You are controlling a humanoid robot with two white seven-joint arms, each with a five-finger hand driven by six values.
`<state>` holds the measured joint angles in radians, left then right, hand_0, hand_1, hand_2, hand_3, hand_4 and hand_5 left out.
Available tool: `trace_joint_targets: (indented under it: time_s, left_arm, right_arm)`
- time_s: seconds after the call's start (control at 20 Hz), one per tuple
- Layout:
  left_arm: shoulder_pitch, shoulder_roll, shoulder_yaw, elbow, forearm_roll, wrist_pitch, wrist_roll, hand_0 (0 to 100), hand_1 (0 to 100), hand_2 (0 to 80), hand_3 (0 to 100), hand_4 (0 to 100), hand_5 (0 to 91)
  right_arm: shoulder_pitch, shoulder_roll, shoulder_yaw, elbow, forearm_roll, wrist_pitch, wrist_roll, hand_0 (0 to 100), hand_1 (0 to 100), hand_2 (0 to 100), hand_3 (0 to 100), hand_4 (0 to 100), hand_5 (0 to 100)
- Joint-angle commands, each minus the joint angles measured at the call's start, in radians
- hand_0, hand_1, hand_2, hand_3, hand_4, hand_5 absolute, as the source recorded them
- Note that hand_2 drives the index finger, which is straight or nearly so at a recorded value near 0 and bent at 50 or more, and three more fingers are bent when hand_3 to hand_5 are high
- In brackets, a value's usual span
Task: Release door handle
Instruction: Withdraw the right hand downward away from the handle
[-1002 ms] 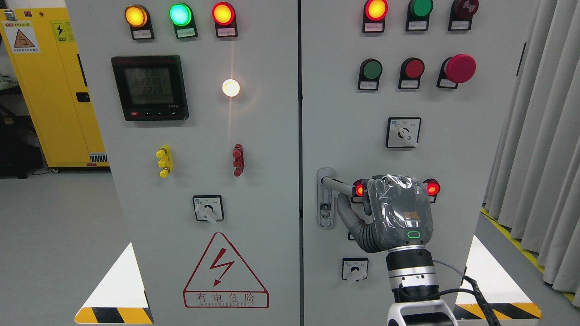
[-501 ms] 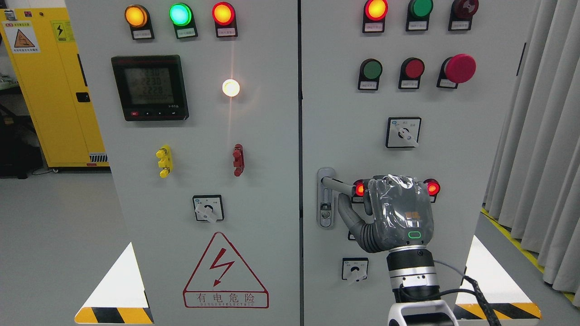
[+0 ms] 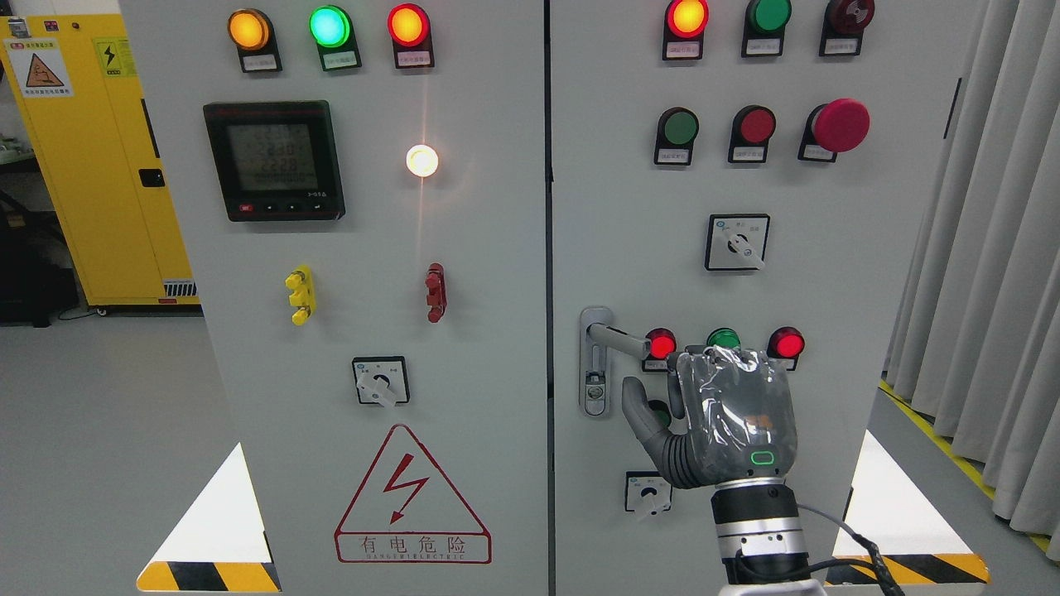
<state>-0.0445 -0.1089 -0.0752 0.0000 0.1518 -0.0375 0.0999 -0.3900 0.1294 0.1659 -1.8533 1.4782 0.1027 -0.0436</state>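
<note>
**Right hand off the door handle**

Right hand (image 3: 729,418) — back to camera, thumb spread out leftward, holding nothing; its other fingers face the panel and can't be judged. Door handle (image 3: 617,338) sits up-left of the hand, lever horizontal, apart from the thumb. Left of centre — red warning triangle (image 3: 411,495) reading "有电危险".

The cabinet (image 3: 497,248) is pale grey. Its warning triangle (image 3: 411,495) is red-outlined with a red bolt. Black-and-yellow stripes (image 3: 207,576) mark its base. The right robot hand (image 3: 720,422) is dark grey under glossy clear wrap. The locker (image 3: 91,165) is yellow.
</note>
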Motion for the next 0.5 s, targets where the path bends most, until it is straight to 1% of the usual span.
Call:
trace_joint_targets:
  time_s: [0.0, 0.05, 0.1, 0.15, 0.2, 0.25, 0.3, 0.35, 0.4, 0.45]
  left_arm:
    - [0.0, 0.0, 0.0, -0.012, 0.0, -0.001, 0.0, 12, 56, 0.0, 0, 0, 0.0]
    - [0.0, 0.0, 0.0, -0.012, 0.0, -0.001, 0.0, 12, 56, 0.0, 0, 0, 0.0]
    - [0.0, 0.0, 0.0, -0.012, 0.0, -0.001, 0.0, 12, 56, 0.0, 0, 0, 0.0]
    - [0.0, 0.0, 0.0, -0.012, 0.0, -0.001, 0.0, 12, 56, 0.0, 0, 0, 0.0]
    - [0.0, 0.0, 0.0, -0.012, 0.0, -0.001, 0.0, 12, 56, 0.0, 0, 0, 0.0]
    - [0.0, 0.0, 0.0, -0.012, 0.0, -0.001, 0.0, 12, 56, 0.0, 0, 0, 0.0]
    - [0.0, 0.0, 0.0, -0.012, 0.0, -0.001, 0.0, 12, 56, 0.0, 0, 0, 0.0]
    - [0.0, 0.0, 0.0, -0.012, 0.0, -0.001, 0.0, 12, 56, 0.0, 0, 0, 0.0]
    - [0.0, 0.0, 0.0, -0.012, 0.0, -0.001, 0.0, 12, 56, 0.0, 0, 0, 0.0]
    - [0.0, 0.0, 0.0, -0.012, 0.0, -0.001, 0.0, 12, 56, 0.0, 0, 0, 0.0]
  right_arm:
    - [0.095, 0.001, -0.029, -0.096, -0.001, -0.038, -0.027, 51, 45, 71, 100, 97, 96]
    - [0.112, 0.001, -0.046, -0.11, -0.001, -0.061, -0.032, 51, 45, 71, 100, 97, 96]
    - [0.124, 0.003, -0.069, -0.125, -0.002, -0.09, -0.039, 50, 45, 58, 89, 87, 83]
    - [0.135, 0.003, -0.097, -0.138, -0.012, -0.125, -0.048, 50, 45, 58, 89, 87, 83]
    - [0.138, 0.003, -0.126, -0.145, -0.038, -0.165, -0.058, 50, 44, 51, 78, 79, 74]
    - [0.138, 0.003, -0.153, -0.147, -0.07, -0.205, -0.067, 49, 43, 40, 61, 65, 58]
    - [0.14, 0.003, -0.179, -0.147, -0.1, -0.243, -0.074, 49, 43, 40, 61, 65, 58]
    - [0.14, 0.003, -0.207, -0.146, -0.128, -0.277, -0.079, 49, 43, 36, 52, 58, 50]
    - [0.14, 0.003, -0.229, -0.147, -0.143, -0.306, -0.084, 49, 43, 35, 48, 54, 46]
    - [0.14, 0.003, -0.244, -0.147, -0.15, -0.325, -0.085, 49, 43, 35, 48, 54, 46]
